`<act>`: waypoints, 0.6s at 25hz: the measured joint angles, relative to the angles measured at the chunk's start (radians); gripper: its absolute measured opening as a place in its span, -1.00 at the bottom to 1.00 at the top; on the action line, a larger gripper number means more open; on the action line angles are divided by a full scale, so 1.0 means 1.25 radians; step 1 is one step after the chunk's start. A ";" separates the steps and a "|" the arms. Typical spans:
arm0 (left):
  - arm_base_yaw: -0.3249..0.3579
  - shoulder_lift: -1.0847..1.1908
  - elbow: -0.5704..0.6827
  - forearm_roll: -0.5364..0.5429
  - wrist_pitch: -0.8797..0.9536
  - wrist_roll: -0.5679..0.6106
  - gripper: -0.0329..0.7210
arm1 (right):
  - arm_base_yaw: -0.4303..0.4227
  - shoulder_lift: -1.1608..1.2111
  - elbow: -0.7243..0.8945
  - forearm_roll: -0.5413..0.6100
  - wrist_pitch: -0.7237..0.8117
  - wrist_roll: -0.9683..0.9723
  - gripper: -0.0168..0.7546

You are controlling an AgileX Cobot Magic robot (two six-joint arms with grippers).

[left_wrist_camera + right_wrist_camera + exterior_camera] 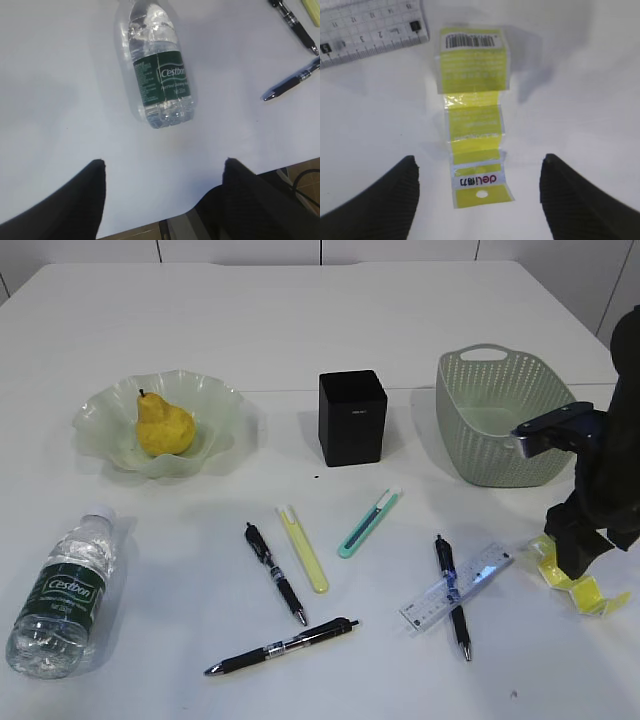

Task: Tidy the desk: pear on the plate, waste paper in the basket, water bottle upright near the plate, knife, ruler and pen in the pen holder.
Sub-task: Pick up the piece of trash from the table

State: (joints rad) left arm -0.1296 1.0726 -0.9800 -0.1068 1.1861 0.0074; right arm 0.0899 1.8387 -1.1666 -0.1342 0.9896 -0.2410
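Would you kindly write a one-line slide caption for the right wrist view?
Open right gripper poised over the yellow waste paper lying creased on the white table, with the clear ruler nearby.

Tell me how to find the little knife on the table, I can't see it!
Start at the black pen holder in the middle of the white table. Look just in front of it, a bit to the right: the knife lies there at a slant between the yellow stick and the clear ruler. It is the only mint-green thing with a white tip; the pens nearby are black.
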 joint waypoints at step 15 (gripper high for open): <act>0.000 0.000 0.000 0.000 -0.018 0.000 0.44 | 0.000 0.066 -0.003 0.020 -0.005 -0.046 0.43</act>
State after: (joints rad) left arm -0.1296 1.0726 -0.9800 -0.1068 1.1642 0.0074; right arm 0.0899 1.9217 -1.1700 -0.1093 0.9836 -0.2990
